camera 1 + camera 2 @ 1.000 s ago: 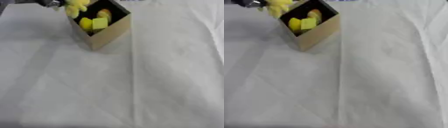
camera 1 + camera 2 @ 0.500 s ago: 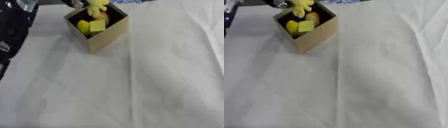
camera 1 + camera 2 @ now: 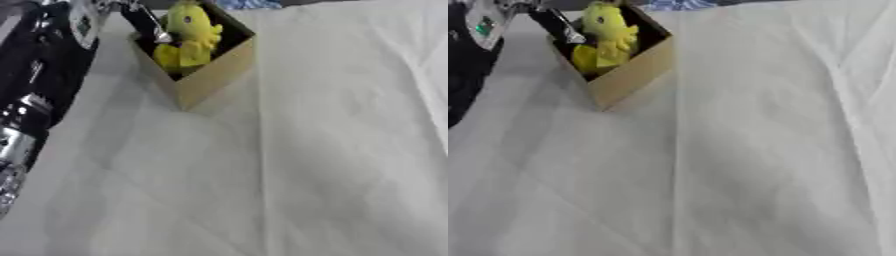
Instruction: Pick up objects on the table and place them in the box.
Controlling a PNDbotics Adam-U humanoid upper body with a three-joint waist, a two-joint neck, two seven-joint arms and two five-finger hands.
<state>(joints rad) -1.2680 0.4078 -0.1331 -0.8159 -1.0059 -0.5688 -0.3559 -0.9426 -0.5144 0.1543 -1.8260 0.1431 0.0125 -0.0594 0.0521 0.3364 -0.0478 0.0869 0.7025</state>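
Note:
A tan cardboard box [image 3: 210, 75] stands on the white cloth at the upper left. A yellow plush duck [image 3: 188, 37] sits upright inside it, head above the rim, with other yellow pieces under it. My left hand [image 3: 144, 22] comes in from the top left corner and reaches into the box's left side, right beside the duck. Most of that hand is cut off by the picture's top edge, so its grip is hidden. My right hand shows in neither view.
My black and silver left arm [image 3: 35, 75] runs down the left edge beside the box. The white tablecloth [image 3: 306, 165] has creases running through it. Something blue [image 3: 249, 4] lies past the far edge.
The duck has come down from above the box's rim into the box, my left hand with it. My left arm has moved, so more of it shows.

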